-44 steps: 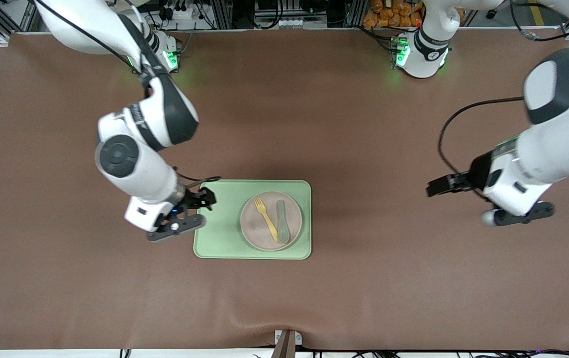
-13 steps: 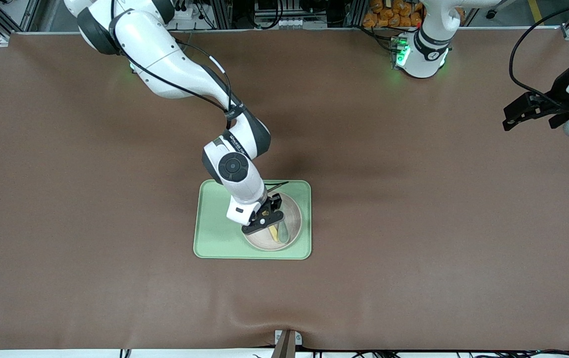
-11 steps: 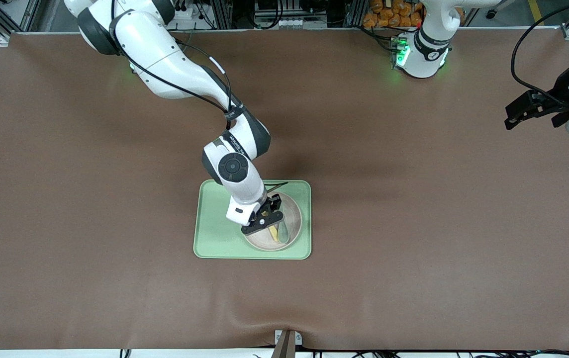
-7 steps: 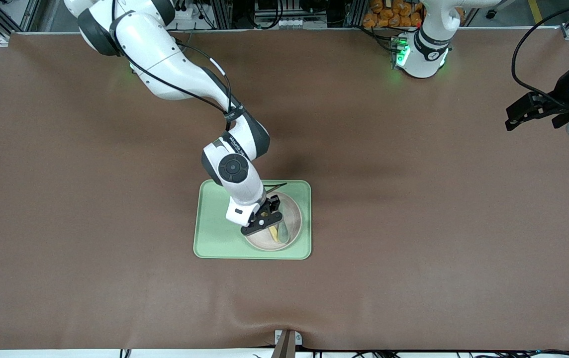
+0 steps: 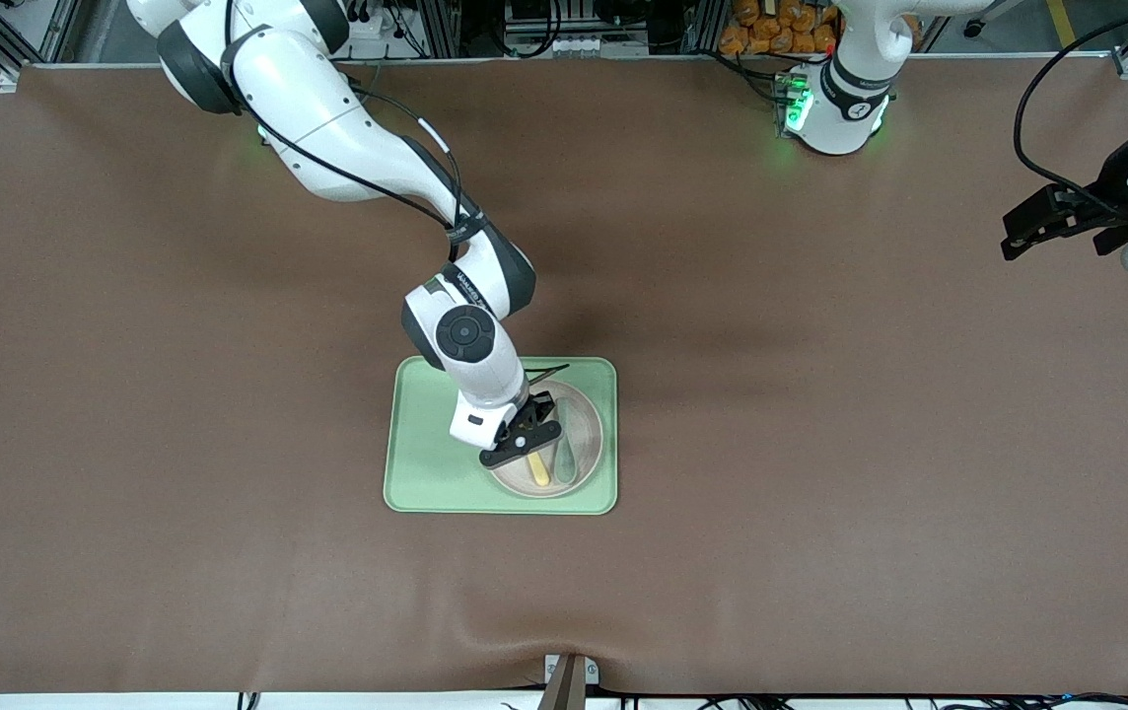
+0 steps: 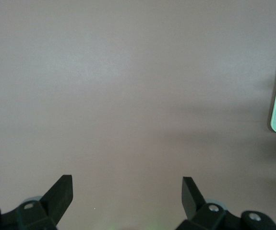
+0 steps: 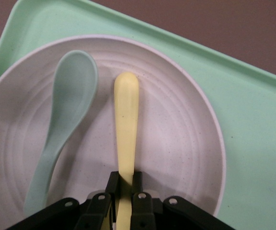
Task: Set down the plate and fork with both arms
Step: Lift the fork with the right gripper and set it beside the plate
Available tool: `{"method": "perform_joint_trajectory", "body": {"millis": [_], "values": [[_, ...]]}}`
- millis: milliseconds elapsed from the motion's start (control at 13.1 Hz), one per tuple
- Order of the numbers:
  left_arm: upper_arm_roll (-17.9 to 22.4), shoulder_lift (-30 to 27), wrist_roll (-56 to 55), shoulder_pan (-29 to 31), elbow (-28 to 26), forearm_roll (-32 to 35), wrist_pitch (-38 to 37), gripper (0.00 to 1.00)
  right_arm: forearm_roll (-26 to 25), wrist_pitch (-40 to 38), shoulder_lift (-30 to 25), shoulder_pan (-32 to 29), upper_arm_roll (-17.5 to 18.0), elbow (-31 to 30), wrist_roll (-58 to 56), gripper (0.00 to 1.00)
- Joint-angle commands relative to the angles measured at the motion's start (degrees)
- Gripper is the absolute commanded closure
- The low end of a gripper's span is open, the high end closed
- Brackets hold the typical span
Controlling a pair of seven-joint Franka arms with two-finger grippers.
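Right arm, reaching from its base at the top of the front view down over the tray [image 5: 426, 463], wrist pointing nearly straight down: the right gripper [image 5: 526, 439] is low over the plate [image 5: 584, 463], its two fingers pressed together on the handle of the fork [image 5: 538, 468]. The right wrist view shows the pinch: the fork [image 7: 126, 124] passes between the fingertips, its rounded handle end lying on the plate [image 7: 176, 143], and the spoon [image 7: 66, 110] lies just beside it on the same plate, apart from the fingers. The plate sits on the tray at the end toward the left arm. The step in hand appears to be lifting the fork clear. To do it well, the lift should probably go straight up before any sideways travel, so that the free handle end neither drags on the raised rim nor nudges the spoon; a thin plastic handle may pivot in a two-point pinch, so a slow start is advisable. Left arm, at its end of the table, waiting: the left gripper [image 5: 1057, 222] hangs over bare tabletop, well apart from the tray, fingers spread wide and holding nothing, as the left wrist view confirms [image 6: 126, 191].
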Motion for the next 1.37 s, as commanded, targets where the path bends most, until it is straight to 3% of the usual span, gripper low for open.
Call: {"method": "perform_joint_trajectory", "body": {"millis": [0,305,457,610,839,991,1296], "values": [[-0.36,0.33,1.25,0.37,1.43,0.71,-1.14,0.00,-0.84,-1.05,0.06,0.14,-0.33,2.03,1.35,1.00],[-0.36,0.24,0.64,0.28,1.79,-0.08,-1.14,0.00,0.48,-14.02,-1.17,-0.91,-0.16,7.64,4.07,1.00],[-0.36,0.24,0.90,0.19,1.70,-0.08,-1.14,0.00,6.25,-16.33,-4.06,-5.72,0.37,6.27,3.90,1.00],[-0.36,0.24,0.90,-0.07,1.70,0.00,-1.14,0.00,8.83,-17.05,-5.82,-8.55,0.81,3.63,3.37,1.00],[-0.45,0.33,1.17,-0.42,1.52,0.00,-1.14,0.00,8.92,-14.17,-10.13,-11.98,0.72,-5.14,-0.30,1.00],[-0.45,0.33,1.08,-0.34,1.17,-0.08,-1.14,0.00,8.92,-6.36,-13.11,-13.91,0.81,-13.39,-1.02,1.00],[-0.45,1.21,0.99,-0.34,1.26,0.00,-0.97,0.00,9.44,2.16,-13.30,-14.01,0.72,-19.12,-0.32,1.00]]}}
